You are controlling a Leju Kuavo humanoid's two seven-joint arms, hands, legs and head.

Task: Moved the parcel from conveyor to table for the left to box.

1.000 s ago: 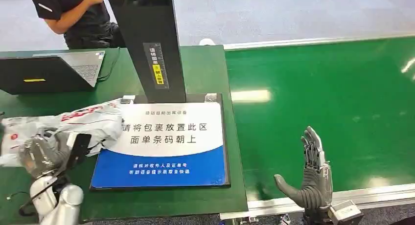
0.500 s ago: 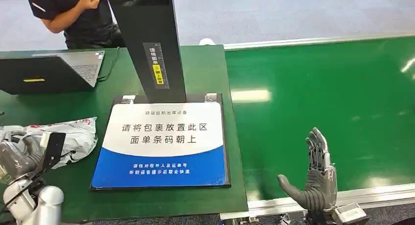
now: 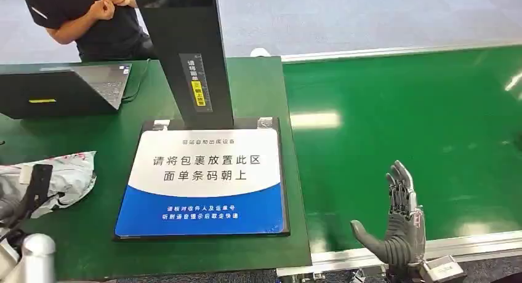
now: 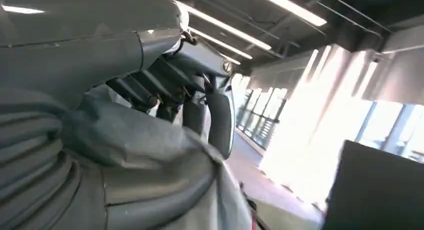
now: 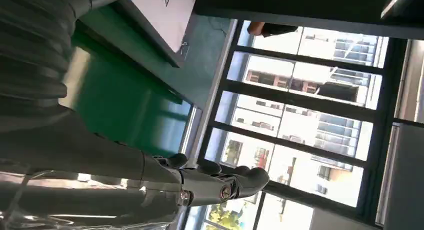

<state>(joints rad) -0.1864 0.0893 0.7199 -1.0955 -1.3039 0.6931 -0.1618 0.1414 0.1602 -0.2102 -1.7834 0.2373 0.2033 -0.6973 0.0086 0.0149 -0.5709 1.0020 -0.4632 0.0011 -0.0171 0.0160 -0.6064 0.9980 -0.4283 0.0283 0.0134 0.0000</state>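
A green worktop (image 3: 258, 86) sits beside a wide green conveyor belt (image 3: 418, 129). The landmark here is a flat blue and white sign mat with black Chinese lettering (image 3: 206, 178), lying on the worktop in front of a tall black scanner post (image 3: 188, 55).

The crumpled white and grey plastic parcel bag with red print (image 3: 64, 175) lies on the worktop well to the left of the sign mat, apart from its edge. The robot's left hand (image 3: 13, 200) is at the far left picture edge, against the parcel's near end, with a dark flat finger part across the bag. In the left wrist view its dark fingers (image 4: 215, 115) curl around pale plastic, so this hand appears to be grasping the parcel.

The robot's right hand (image 3: 397, 224) stands upright to the right of the sign mat, over the near edge of the conveyor belt, fingers straight and spread, thumb out, holding nothing.

Behind the sign mat, to the left, an open dark laptop (image 3: 64, 89) rests on the worktop. A person in a dark shirt (image 3: 92, 18) stands beyond it.
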